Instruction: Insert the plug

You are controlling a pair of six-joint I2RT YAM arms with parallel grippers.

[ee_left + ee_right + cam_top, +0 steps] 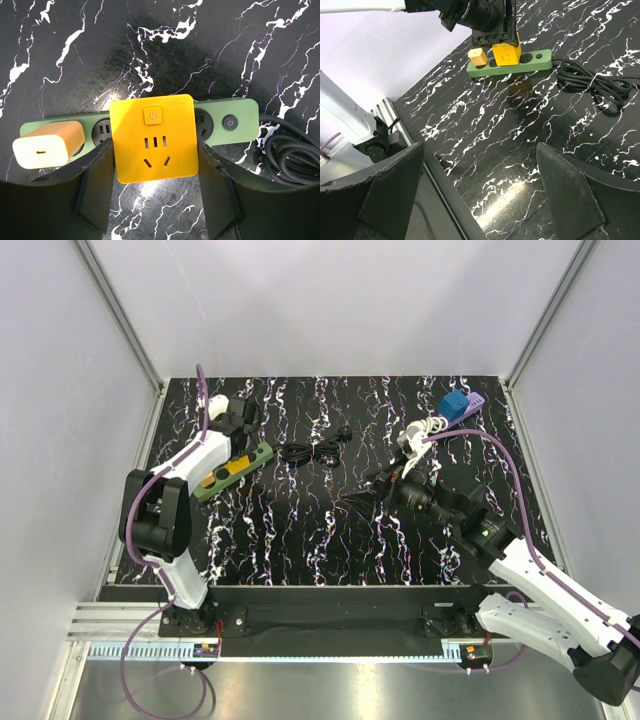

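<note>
The yellow plug (152, 137), a cube-shaped adapter with its own socket face, sits seated in the middle of the green power strip (235, 122). My left gripper (155, 146) is closed on it, its dark fingers (97, 175) pressed against the cube's two sides. From above, the yellow plug (232, 469) and the strip (258, 455) lie at the table's left, under the left gripper (236, 445). My right gripper (480, 150) hovers wide open over the table's middle right with nothing between its fingers; the yellow plug (506, 54) shows far off in its view.
A white and orange charger (45, 147) occupies the strip's end socket. The strip's black cable (315, 453) lies coiled just right of it. A blue block (455, 406) and a white bundled cord (420, 430) sit at the back right. The table's front edge runs under the right arm.
</note>
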